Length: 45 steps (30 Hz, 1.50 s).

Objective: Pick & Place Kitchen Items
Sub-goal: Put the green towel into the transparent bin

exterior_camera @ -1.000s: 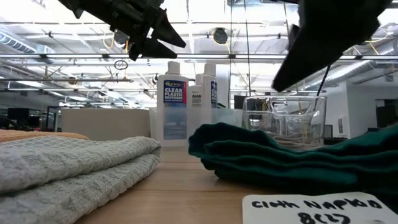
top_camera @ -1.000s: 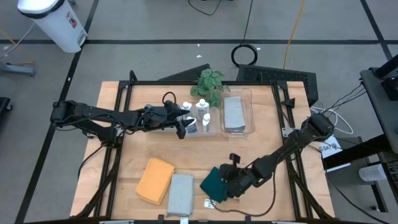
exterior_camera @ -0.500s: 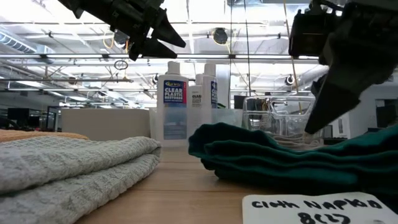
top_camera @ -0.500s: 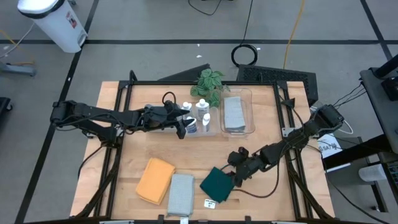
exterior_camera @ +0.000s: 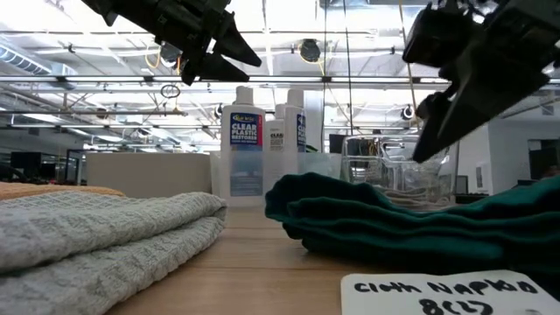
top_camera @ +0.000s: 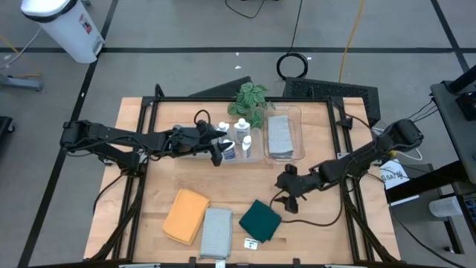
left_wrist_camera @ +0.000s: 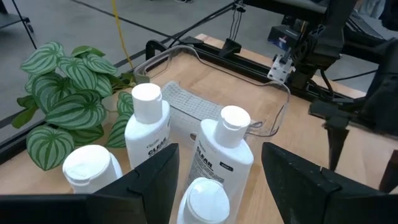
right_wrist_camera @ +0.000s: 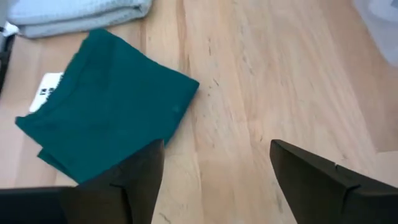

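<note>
Four white squeeze bottles (top_camera: 235,138) stand by the clear bin's (top_camera: 299,119) left wall. My left gripper (top_camera: 220,154) hovers open above them. In its wrist view its fingers stand either side of the nearest bottle's cap (left_wrist_camera: 205,196) without touching it. The dark green cloth (top_camera: 260,221) lies folded flat near the front edge, beside the pale grey cloth (top_camera: 216,232) and the orange cloth (top_camera: 185,214). My right gripper (top_camera: 285,202) hangs open over bare wood just right of the green cloth (right_wrist_camera: 106,127), clear of it.
Another grey cloth (top_camera: 280,136) lies inside the bin. A leafy plant (top_camera: 249,100) stands at the far edge behind the bottles. A small white label card (top_camera: 251,243) lies in front of the green cloth. Bare wood shows in the table's middle.
My right gripper has let go of the dark green cloth and drawn back from it toward the table's right and far edges. The cloth stays lying flat near the front edge.
</note>
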Each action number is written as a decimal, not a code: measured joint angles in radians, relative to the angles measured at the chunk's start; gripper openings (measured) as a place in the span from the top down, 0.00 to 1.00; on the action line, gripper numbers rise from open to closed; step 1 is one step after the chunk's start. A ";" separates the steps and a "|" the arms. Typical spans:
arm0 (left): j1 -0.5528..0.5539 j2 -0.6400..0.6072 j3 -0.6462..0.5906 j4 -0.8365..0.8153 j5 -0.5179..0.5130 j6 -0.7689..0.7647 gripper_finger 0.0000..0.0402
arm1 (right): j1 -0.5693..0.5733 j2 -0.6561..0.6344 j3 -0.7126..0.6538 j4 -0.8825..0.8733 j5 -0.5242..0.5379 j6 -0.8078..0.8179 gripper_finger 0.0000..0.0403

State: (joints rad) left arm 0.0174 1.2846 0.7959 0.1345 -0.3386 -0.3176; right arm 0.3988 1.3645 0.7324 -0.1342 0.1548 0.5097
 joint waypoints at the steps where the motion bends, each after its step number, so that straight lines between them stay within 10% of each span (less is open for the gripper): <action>1: 0.000 0.000 0.000 0.000 0.000 0.000 0.42 | 0.000 -0.013 -0.002 -0.004 0.000 -0.006 0.33; 28: 0.000 0.000 0.000 0.001 0.000 -0.001 0.42 | 0.008 -0.065 -0.010 -0.159 -0.051 0.158 0.34; 45: 0.000 0.000 0.000 0.002 0.000 -0.001 0.42 | -0.011 -0.064 -0.123 0.045 -0.187 0.366 0.34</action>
State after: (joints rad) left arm 0.0174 1.2846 0.7963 0.1364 -0.3389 -0.3187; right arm 0.3880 1.3003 0.6090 -0.0892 -0.0321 0.8753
